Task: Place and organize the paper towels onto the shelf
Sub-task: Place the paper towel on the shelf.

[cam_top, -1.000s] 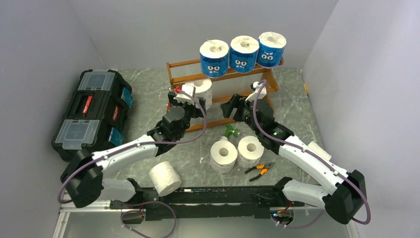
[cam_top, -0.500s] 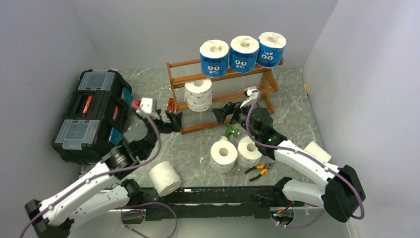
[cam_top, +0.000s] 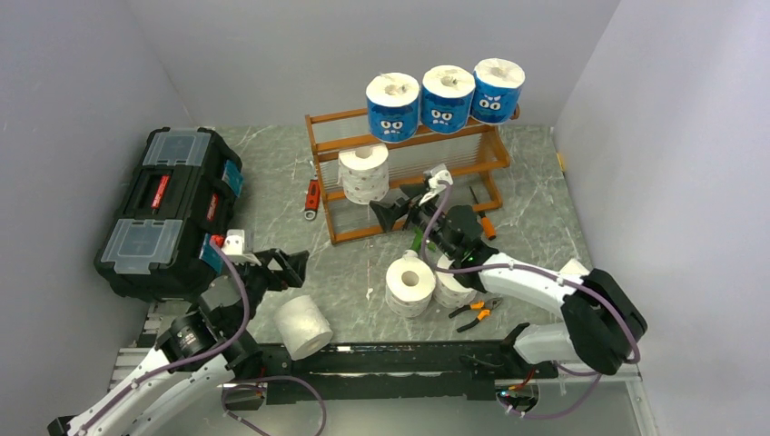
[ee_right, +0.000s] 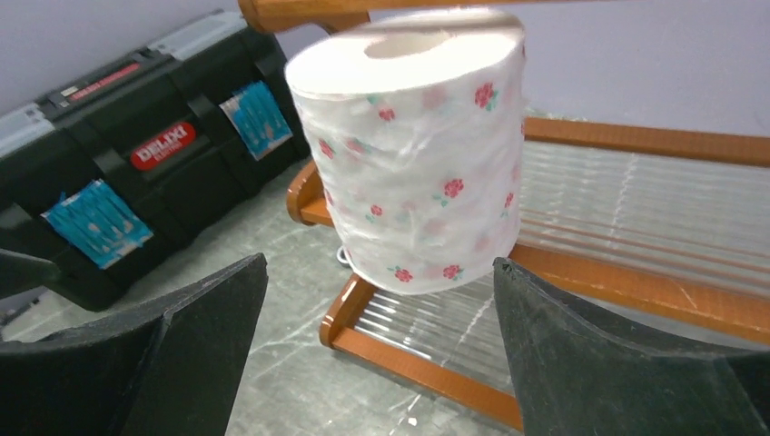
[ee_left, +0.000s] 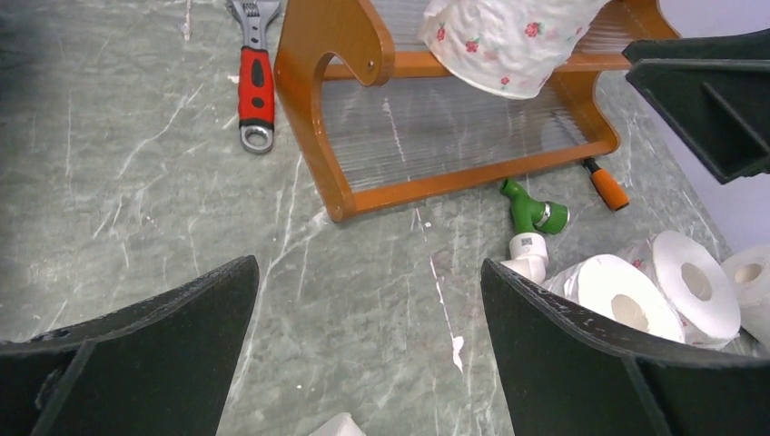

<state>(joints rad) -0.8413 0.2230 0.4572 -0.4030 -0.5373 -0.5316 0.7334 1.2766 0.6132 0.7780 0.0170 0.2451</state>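
The left gripper (cam_top: 292, 266), lower left, and the right gripper (cam_top: 397, 207), centre, both stand wide open and empty. A white roll (cam_top: 363, 173) stands on the middle tier of the shelf (cam_top: 315, 145), above centre. Next, I think, the right gripper must close in on that roll.
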